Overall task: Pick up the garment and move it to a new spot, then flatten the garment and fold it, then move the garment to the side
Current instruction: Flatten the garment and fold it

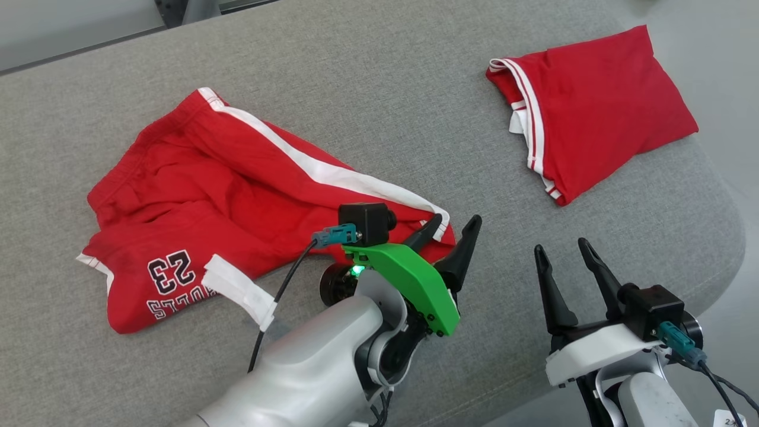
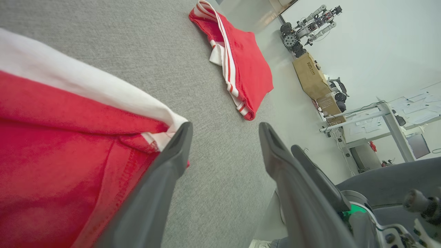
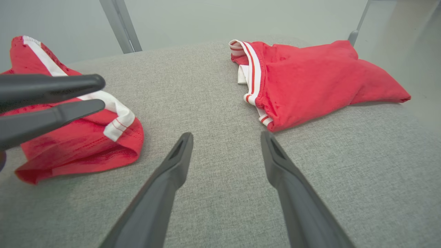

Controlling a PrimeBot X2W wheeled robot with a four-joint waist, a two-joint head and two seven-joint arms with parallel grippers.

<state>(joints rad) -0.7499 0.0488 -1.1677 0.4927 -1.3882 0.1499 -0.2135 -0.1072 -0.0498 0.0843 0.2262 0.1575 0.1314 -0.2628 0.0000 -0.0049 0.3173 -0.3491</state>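
Grey padded surface (image 1: 385, 107) bears red shorts (image 1: 207, 196) and folded shirt (image 1: 599, 107).

Near, rising from the bottom edge: right gripper (image 3: 226, 135), two long dark fingers spread wide, tips over bare grey padded surface (image 3: 213, 193), nothing between them.

To the left, on the same grey cloth: crumpled red shorts (image 3: 79, 148), with a white side stripe and a white-trimmed hem.

Reaching in from the left edge over those shorts: left gripper (image 3: 101, 92), fingers parted, one above the other, tips at the white hem; contact with the cloth not clear.

Far right: folded red garment (image 3: 310, 86), white-and-red striped edging toward the middle, well apart from the shorts.

Beyond the far edge: grey metal legs (image 3: 120, 24).
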